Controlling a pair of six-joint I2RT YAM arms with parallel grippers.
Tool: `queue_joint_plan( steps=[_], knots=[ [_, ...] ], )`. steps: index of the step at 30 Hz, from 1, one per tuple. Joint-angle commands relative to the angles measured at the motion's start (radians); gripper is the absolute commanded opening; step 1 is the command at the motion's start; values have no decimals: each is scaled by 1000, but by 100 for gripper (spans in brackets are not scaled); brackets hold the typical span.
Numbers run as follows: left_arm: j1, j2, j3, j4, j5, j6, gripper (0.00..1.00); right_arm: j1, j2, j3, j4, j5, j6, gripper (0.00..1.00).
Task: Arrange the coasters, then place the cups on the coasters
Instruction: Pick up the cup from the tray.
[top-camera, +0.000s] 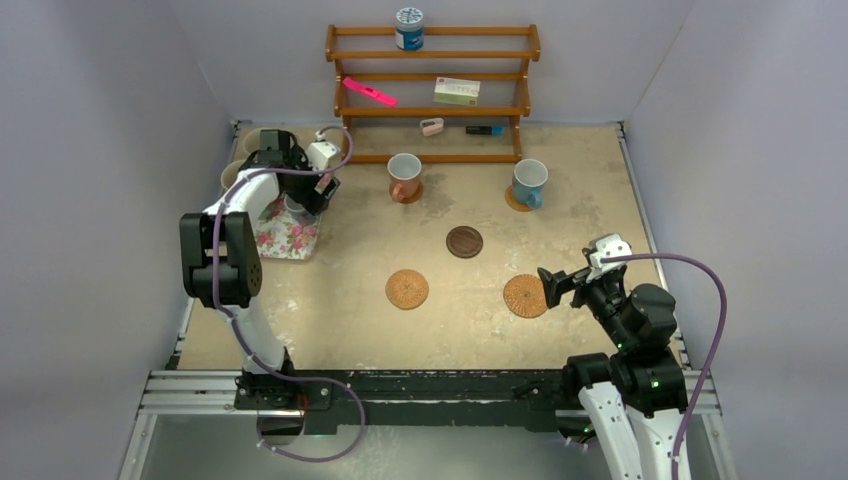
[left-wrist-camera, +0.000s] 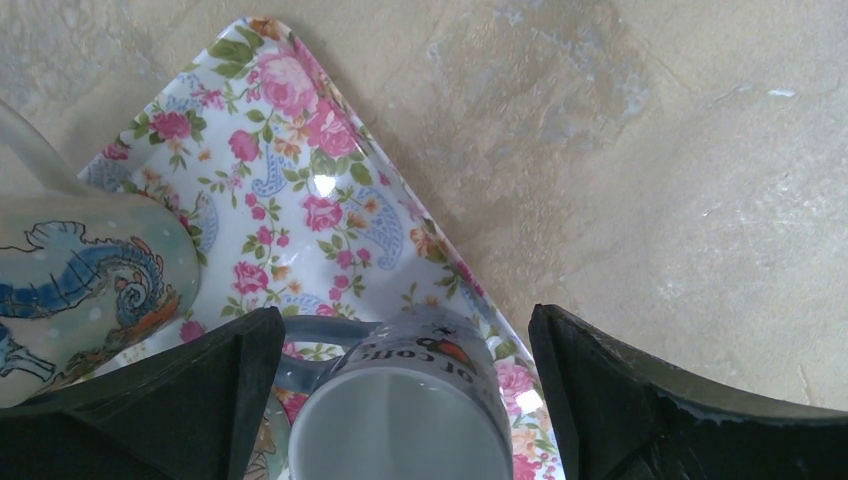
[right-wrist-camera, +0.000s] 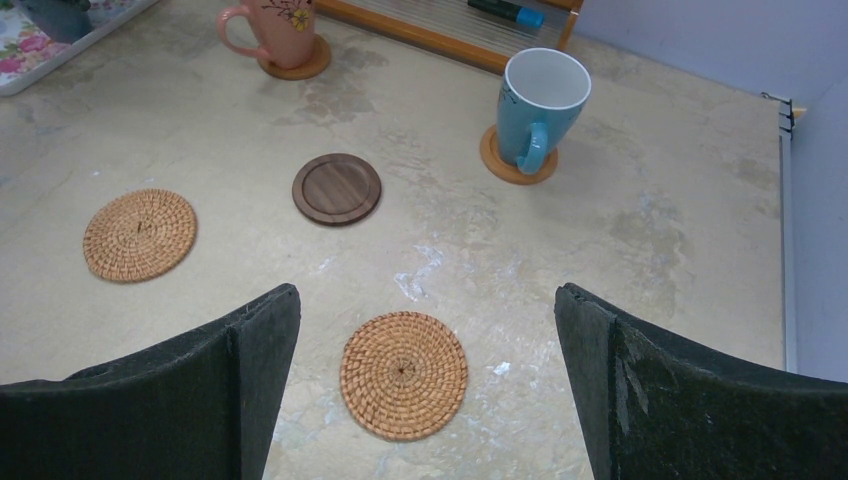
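Note:
My left gripper (top-camera: 303, 200) (left-wrist-camera: 405, 390) hangs open over the floral tray (top-camera: 290, 238) (left-wrist-camera: 300, 150). A small grey-blue cup (left-wrist-camera: 400, 410) stands between its fingers, untouched, beside a cream cup (left-wrist-camera: 80, 280) with a seahorse drawing. Cream cups (top-camera: 250, 140) show behind that arm. A pinkish-brown cup (top-camera: 404, 176) (right-wrist-camera: 270, 25) and a blue cup (top-camera: 529, 182) (right-wrist-camera: 540, 105) each stand on a coaster at the back. A dark brown coaster (top-camera: 464, 241) (right-wrist-camera: 337, 189) and two woven coasters (top-camera: 407, 289) (top-camera: 525, 296) lie bare. My right gripper (top-camera: 563, 283) (right-wrist-camera: 428, 335) is open above the right woven coaster (right-wrist-camera: 403, 374).
A wooden rack (top-camera: 430, 110) stands against the back wall with a blue-and-white canister (top-camera: 409, 28), a pink object (top-camera: 369, 92) and a small box (top-camera: 456, 91). A pale clip (top-camera: 432, 126) and a dark marker (top-camera: 484, 130) lie on its bottom shelf. Walls close in on the left and right.

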Motion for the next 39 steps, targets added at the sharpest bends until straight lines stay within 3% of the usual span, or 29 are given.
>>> queue_joint_plan(
  steps=[1,39],
  knots=[
    [18,17,56,-65,48,41,100,5,-4,0,14,-6,-13,99],
    [96,-153,-101,-76,-46,-106,100,5,-3,1,11,-6,-15,99]
  ],
)
